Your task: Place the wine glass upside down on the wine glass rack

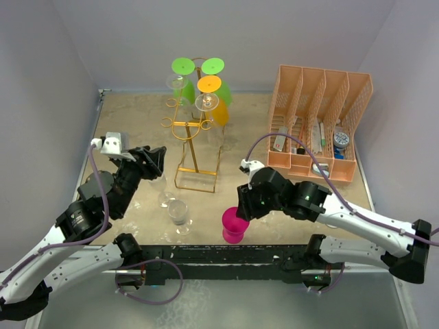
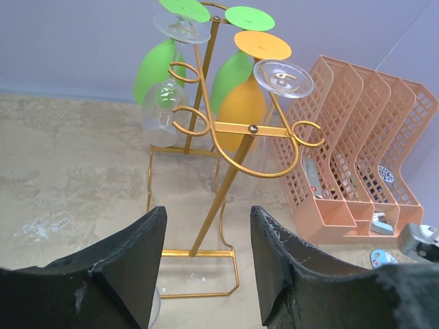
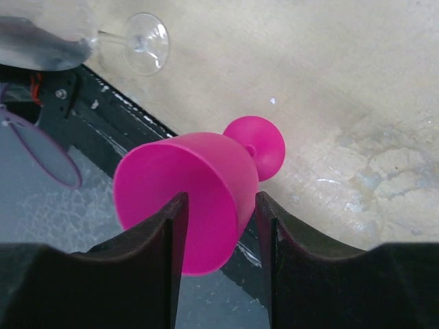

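- Right hand (image 3: 219, 199) closing on magenta plastic wine glass (image 3: 185, 171) at the bowl — stem left free for hanging.
- Left hand (image 2: 207, 212) apart, empty — facing tall gold wire rack (image 2: 240, 129).

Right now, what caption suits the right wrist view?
Right gripper closes on the pink wine glass by its bowl, its foot on the table near the edge.

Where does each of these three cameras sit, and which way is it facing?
Top external: above, behind the bases, looking down at the tan table; left pincer and right pincer show.
Left wrist: on the left arm, facing the tall gold wire rack; black fingers below.
Right wrist: on the right arm, looking down at the magenta plastic goblet past black fingers.
Shared: top and left wrist both show the rack.
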